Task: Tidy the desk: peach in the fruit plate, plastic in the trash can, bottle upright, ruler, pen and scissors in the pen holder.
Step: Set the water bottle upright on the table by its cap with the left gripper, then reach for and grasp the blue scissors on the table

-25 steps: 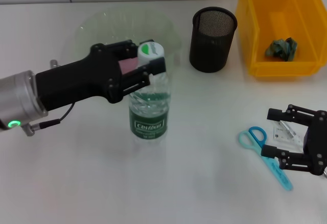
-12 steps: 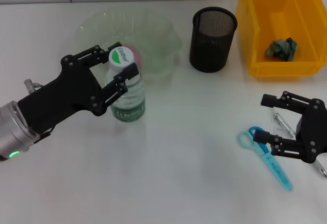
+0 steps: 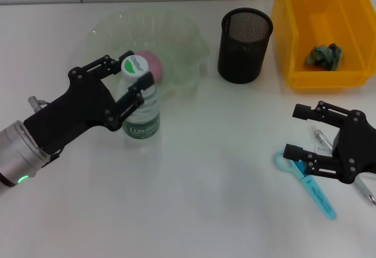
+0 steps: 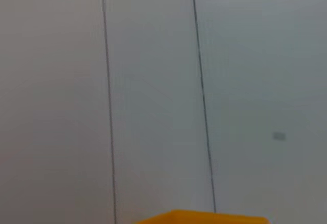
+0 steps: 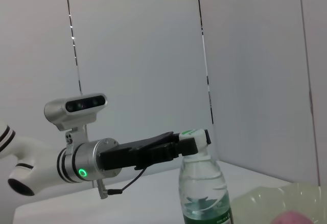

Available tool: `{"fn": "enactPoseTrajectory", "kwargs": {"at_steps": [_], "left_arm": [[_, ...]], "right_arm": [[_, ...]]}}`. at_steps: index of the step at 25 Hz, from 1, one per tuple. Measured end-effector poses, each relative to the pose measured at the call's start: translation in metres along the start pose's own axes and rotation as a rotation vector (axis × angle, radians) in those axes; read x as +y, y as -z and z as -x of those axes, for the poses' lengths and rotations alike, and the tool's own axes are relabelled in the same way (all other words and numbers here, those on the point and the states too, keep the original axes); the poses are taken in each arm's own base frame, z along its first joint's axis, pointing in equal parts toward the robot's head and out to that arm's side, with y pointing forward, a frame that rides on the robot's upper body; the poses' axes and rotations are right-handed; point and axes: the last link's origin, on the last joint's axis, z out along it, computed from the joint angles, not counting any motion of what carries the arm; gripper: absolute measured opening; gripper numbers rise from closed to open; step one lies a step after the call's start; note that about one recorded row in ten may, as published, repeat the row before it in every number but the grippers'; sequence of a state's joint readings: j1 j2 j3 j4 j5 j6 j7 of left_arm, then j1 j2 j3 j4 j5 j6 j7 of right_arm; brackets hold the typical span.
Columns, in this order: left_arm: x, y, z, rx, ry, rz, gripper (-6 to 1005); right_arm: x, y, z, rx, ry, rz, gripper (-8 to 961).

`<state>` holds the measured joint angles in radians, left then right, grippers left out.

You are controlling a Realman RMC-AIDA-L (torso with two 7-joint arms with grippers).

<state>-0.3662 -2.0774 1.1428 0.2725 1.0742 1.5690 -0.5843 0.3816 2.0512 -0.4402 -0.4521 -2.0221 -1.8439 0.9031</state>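
The clear bottle (image 3: 141, 114) with a green label stands upright on the table just in front of the fruit plate (image 3: 179, 32). My left gripper (image 3: 133, 70) is shut on its neck under the white cap; the right wrist view shows the same gripper (image 5: 187, 144) and bottle (image 5: 202, 196). A pink peach (image 3: 152, 62) lies in the glass plate. My right gripper (image 3: 292, 131) is open, hovering over the blue scissors (image 3: 306, 179) and a silver pen (image 3: 322, 137) at the right front. The black mesh pen holder (image 3: 245, 43) stands at the back. I cannot make out the ruler.
A yellow trash can (image 3: 320, 79) at the back right holds a crumpled green plastic (image 3: 326, 55). The left wrist view shows only wall panels and the bin's yellow rim (image 4: 199, 217). The other end of the silver pen (image 3: 368, 192) lies by the right edge.
My left gripper carried the bottle left and back toward the fruit plate. My right gripper shifted left and now sits over the scissors' handles.
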Motion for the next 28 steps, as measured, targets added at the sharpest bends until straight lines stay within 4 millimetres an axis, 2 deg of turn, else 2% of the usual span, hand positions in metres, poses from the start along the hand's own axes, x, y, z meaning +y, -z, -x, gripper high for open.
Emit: {"fn": "enactPoseTrajectory", "kwargs": {"at_steps": [13, 19, 21, 25, 27, 28], "left_arm": [[-0.002, 0.000, 0.003, 0.006, 0.059, -0.036, 445], [-0.002, 0.006, -0.007, 0.066, 0.094, -0.037, 634], [-0.002, 0.015, -0.018, 0.143, 0.138, -0.034, 798], [-0.008, 0.034, -0.037, 0.216, 0.235, -0.003, 798], [-0.007, 0.044, -0.042, 0.186, 0.276, 0.068, 798], [-0.007, 0.046, -0.043, 0.168, 0.286, 0.095, 798]], "right_arm": [[-0.001, -0.002, -0.001, -0.002, -0.005, -0.013, 785], [-0.001, -0.003, -0.001, -0.005, -0.006, -0.018, 785], [-0.003, -0.003, 0.000, -0.017, -0.005, -0.032, 785], [-0.008, 0.000, 0.005, -0.062, -0.017, -0.083, 785], [-0.013, 0.003, 0.009, -0.085, -0.045, -0.111, 785], [-0.022, 0.007, 0.018, -0.090, -0.092, -0.130, 785]]}}
